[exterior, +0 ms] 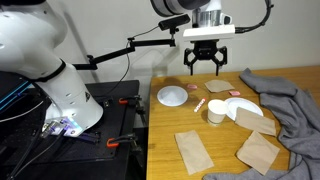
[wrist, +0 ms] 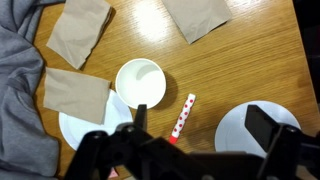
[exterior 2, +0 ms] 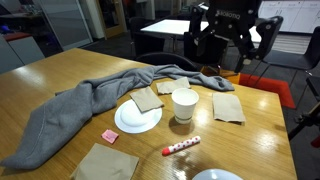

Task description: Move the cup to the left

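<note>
The white cup stands upright on the wooden table, near a white plate. It also shows in an exterior view and in the wrist view, where it looks empty. My gripper hangs open and empty well above the table, above and slightly behind the cup. In the wrist view its two fingers spread wide below the cup.
A white plate with a brown napkin lies by the cup. Another white plate lies apart. A red-dotted white stick lies beside the cup. Brown napkins and a grey cloth cover parts of the table.
</note>
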